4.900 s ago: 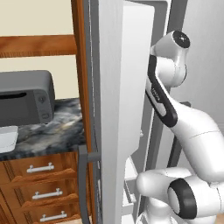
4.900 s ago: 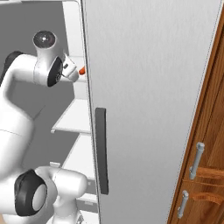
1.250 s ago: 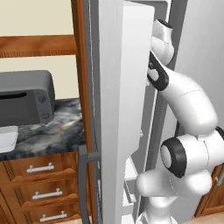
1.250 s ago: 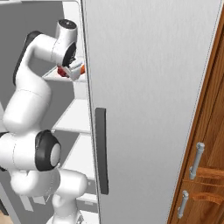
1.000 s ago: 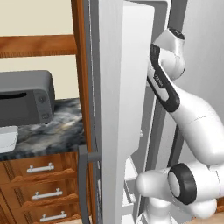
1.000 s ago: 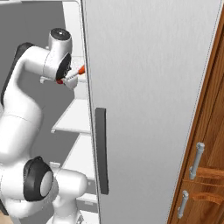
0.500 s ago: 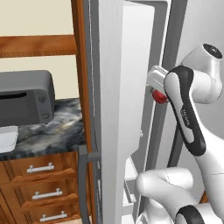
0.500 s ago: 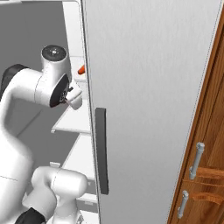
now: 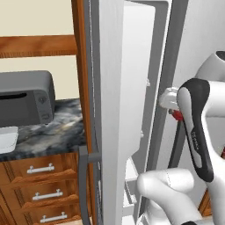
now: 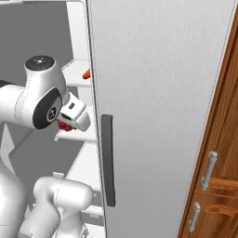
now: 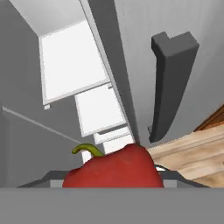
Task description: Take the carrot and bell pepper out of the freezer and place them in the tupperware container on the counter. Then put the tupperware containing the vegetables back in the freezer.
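Note:
My gripper [image 9: 175,112] is shut on the dark-red bell pepper [image 11: 114,171], which sits low in the hand view with its green stem curling left. In the right base view the pepper [image 10: 63,125] peeks out under the hand, just in front of the open freezer [image 10: 74,97] at its middle shelf. The orange carrot [image 10: 86,74] lies on the upper freezer shelf, above and behind the hand. A corner of the light-grey tupperware container [image 9: 7,139] rests on the marbled counter [image 9: 57,129] at the far left.
A dark grey toaster oven [image 9: 24,99] stands on the counter behind the tupperware. The open freezer door [image 9: 110,114] stands edge-on between the counter and the arm. A closed fridge door with a dark handle [image 10: 108,160] lies to the hand's right. White drawers [image 11: 72,63] sit below.
The arm has drawn back and down from the upper shelf with the pepper in the gripper. The carrot stays on the shelf.

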